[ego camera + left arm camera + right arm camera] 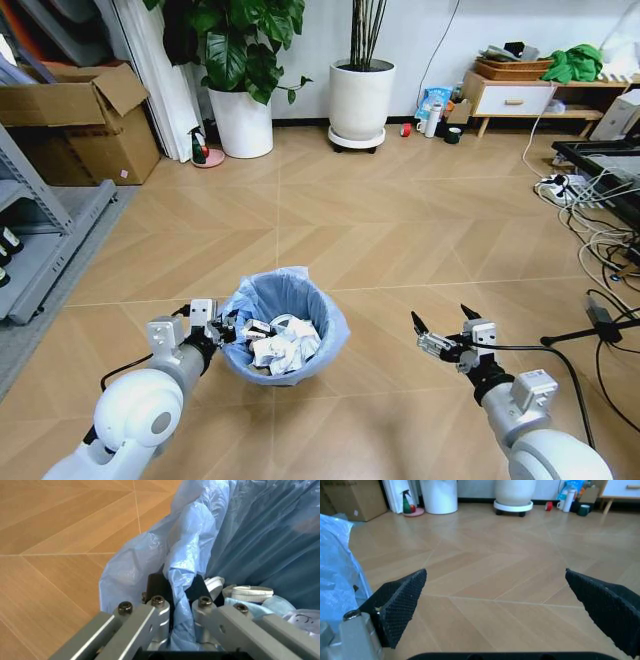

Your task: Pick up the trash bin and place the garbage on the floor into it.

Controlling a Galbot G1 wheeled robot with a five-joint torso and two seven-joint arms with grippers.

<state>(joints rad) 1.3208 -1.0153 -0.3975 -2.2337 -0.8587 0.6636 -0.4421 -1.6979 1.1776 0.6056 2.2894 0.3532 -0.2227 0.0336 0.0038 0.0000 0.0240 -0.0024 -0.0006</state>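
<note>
Bin (pixel 285 325) sits on the wooden floor (pixel 400 230) low in the head view, just at 11 o'clock from the robot's own body, between the two arms. It is small and round with a dark wall, lined by a crinkly light blue bag (pixel 200 528) that folds out over the rim. Inside lie crumpled white paper wads (pixel 282 345), piled toward the near side, with a pale scrap or two among them.

The left gripper (pixel 222 330) meets the bin at its 9 o'clock edge. In the left wrist view its jaws are clenched on the rim, one dark pad (pixel 159 585) outside and one inside, the blue bag pinched between them.

The right gripper (pixel 442 327) hangs over bare floor at 3 o'clock from the bin, apart from it. Its two dark ridged fingers (pixel 400 602) are spread wide with nothing between them.

Far off at 12 o'clock stand two white plant pots (pixel 361 100), and at 1 o'clock a red can (pixel 405 129) lies near a low shelf
</note>
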